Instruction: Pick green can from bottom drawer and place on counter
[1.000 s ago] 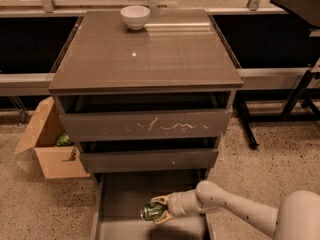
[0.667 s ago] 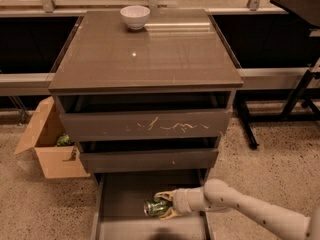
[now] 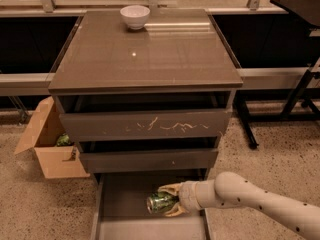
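The green can (image 3: 159,202) lies on its side, silver end facing left, over the grey floor of the open bottom drawer (image 3: 120,199). My gripper (image 3: 169,201) reaches in from the right on a white arm, and its pale fingers (image 3: 171,188) sit above and below the can, shut on it. The counter (image 3: 150,51) is the glossy grey-brown top of the cabinet, well above the gripper.
A white bowl (image 3: 135,16) stands at the counter's back edge. The scratched-front drawer (image 3: 145,125) and the middle drawer (image 3: 148,160) overhang the bottom drawer. An open cardboard box (image 3: 47,144) sits on the floor at the left. A dark table frame (image 3: 300,84) stands at the right.
The arm has drawn back to the right and the gripper with the can has risen well up.
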Robot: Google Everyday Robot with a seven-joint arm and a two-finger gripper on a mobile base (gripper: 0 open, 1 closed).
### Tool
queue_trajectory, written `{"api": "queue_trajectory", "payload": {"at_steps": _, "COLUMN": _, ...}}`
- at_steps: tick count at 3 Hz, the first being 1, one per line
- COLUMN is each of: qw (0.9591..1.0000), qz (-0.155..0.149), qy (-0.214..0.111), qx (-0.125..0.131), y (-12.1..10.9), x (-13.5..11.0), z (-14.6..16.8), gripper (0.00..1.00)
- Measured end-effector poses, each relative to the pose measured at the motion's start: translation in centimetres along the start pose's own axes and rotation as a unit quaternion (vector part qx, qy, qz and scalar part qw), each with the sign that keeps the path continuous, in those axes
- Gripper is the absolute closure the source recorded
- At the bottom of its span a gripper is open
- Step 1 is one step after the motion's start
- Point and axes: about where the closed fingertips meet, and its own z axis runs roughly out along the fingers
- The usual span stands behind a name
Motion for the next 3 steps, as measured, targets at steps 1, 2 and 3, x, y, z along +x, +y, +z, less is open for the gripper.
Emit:
{"api": "queue_trajectory", "payload": {"at_steps": 1, "qw": 0.9999, "qz": -0.001, "qy": -0.012, "qx": 0.002, "y": -0.1, "x": -0.3, "z": -0.6, "gripper": 1.00}}
{"api": "queue_trajectory", "payload": {"at_steps": 2, "qw": 0.9987, "qz": -0.027, "qy": -0.029, "qx": 0.031, "y": -3.3, "x": -2.0, "z": -5.2, "gripper": 1.00}}
{"api": "queue_trajectory", "payload": {"at_steps": 3, "qw": 0.9962, "qz": -0.060, "qy": -0.046, "qx": 0.045, "y": -6.7, "x": -4.4, "z": -11.5, "gripper": 1.00}}
